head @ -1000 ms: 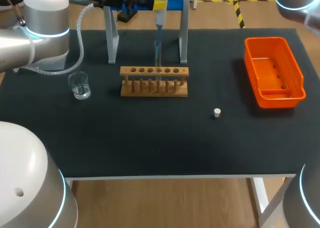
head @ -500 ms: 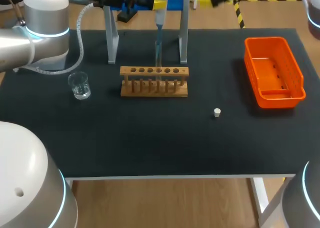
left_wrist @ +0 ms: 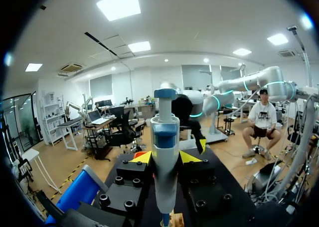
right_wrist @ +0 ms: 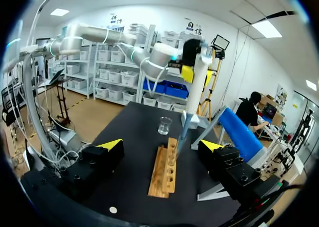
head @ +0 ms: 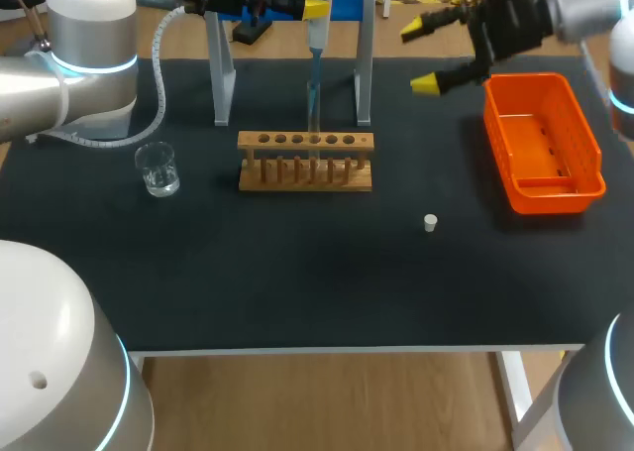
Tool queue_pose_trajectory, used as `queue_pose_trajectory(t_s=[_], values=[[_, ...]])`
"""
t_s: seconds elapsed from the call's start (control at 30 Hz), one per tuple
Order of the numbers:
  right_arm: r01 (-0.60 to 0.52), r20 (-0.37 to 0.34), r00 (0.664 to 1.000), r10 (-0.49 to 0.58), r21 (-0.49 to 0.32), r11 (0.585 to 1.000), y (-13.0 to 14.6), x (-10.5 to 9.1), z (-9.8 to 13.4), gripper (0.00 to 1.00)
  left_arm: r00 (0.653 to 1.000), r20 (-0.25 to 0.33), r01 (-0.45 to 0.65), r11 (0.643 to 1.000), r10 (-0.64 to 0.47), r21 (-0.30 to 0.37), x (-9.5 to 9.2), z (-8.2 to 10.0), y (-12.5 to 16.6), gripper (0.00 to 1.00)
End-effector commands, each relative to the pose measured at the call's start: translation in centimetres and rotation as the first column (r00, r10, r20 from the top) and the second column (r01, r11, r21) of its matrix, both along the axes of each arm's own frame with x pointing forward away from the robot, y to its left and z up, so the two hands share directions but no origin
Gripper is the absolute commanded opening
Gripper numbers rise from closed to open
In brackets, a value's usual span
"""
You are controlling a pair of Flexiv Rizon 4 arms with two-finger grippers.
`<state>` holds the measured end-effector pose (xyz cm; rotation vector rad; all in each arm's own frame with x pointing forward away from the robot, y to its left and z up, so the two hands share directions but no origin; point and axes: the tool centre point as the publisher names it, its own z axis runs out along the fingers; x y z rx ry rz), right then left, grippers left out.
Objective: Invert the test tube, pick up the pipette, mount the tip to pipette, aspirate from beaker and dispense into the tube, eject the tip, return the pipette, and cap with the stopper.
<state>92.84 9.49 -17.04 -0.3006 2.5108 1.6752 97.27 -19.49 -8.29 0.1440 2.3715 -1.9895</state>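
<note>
Pretty clearly a robotics lab doing wet-chem stuff. Black bench [head: 297, 282] with a wooden test tube rack [head: 305, 161] mid-bench, a small glass beaker [head: 157, 169] nearer the left edge, a pipette [head: 316, 20] by the metal stand [head: 364, 59] at the back edge, plus a left arm [head: 91, 45] and right arm [head: 584, 0] over the back corners.

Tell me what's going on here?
The left arm holds the pipette upright in shut jaws, its tip pointing down over the wooden rack. The right arm hangs over the table's far right beside the orange bin, jaws open and empty. The beaker stands left of the rack. The stopper lies loose on the mat, so capping is not yet done.
</note>
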Motion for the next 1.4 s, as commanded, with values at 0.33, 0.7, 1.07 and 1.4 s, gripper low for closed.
queue_pose_trajectory(t_s=[0.33,0.7,1.07,1.4], values=[[-0.04,0.021,0.999,0.039,0.032,0.999,4.2,3.1,-6.4,1.0,1.0,-0.001,0.002,1.0,-0.002,0.003,0.1,0.1,0.1,0.0],[-0.037,-0.042,0.998,0.037,0.013,0.999,7.9,5.1,-9.3,1.0,1.0,-0.001,0.002,1.0,-0.002,0.003,0.1,0.1,0.1,0.0],[-0.054,-0.063,0.997,0.053,-0.007,0.999,11.4,6.0,-11.3,1.0,1.0,-0.001,0.002,1.0,-0.002,0.003,0.1,0.1,0.1,0.0],[-0.032,-0.15,0.988,0.028,-0.027,0.999,13.4,6.1,-12.6,1.0,1.0,-0.001,0.002,1.0,-0.002,0.003,0.1,0.1,0.1,0.0]])
